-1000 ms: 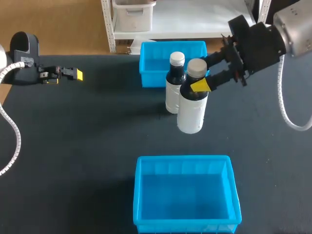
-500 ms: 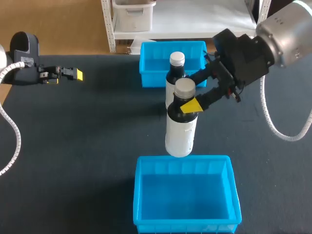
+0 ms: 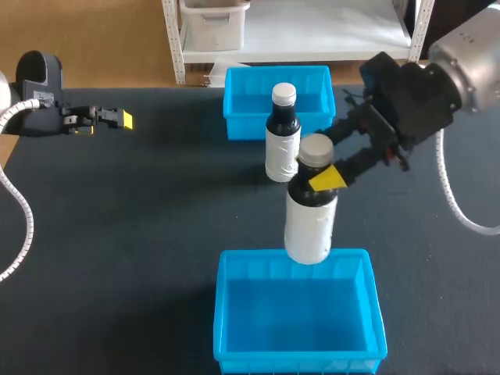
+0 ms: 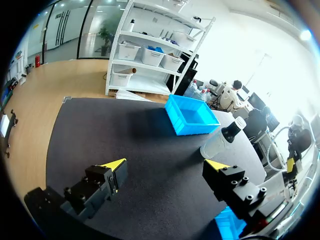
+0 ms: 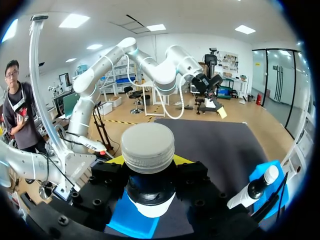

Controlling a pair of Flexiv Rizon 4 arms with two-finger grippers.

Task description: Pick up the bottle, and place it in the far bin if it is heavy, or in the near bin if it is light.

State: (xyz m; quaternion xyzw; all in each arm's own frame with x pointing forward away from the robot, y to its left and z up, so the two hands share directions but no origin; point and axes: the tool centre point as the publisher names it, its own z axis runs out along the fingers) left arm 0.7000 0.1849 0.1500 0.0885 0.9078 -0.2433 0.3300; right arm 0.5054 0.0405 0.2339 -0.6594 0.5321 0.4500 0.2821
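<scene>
Moved on from a second ago, the bottle (image 3: 311,223) no longer hangs beside the second bottle (image 3: 281,141). My right arm has carried it away from the far bin (image 3: 244,125) and toward the near bin (image 3: 221,312). Half a second ago it hung a little more to my left, its base just short of the bin. It now sits slightly further right, and its base overlaps the near bin's far rim in the head view. My left arm has not shifted in that time.

My right gripper (image 3: 319,173) is clamped on the bottle's dark neck just under the pale cap, one yellow-tipped finger on each side. The right wrist view shows the cap standing up between the two fingers. The bottle hangs upright, with a white label below a dark shoulder. I cannot tell how high its base is above the bin's rim.

Near bin: a blue tub at my edge of the table (image 3: 156,219), its blue floor in plain view. Far bin: the same blue, at the table's far edge, with its floor showing too, though the second bottle's dark neck covers part of the front wall. That second bottle stands upright on the table just in front of the far bin. It is outside the bin and well apart from the bottle I hold.

My left gripper (image 4: 166,165) hovers over the table's left side, far from both bins. Its fingers are spread wide with only dark tabletop between them.
</scene>
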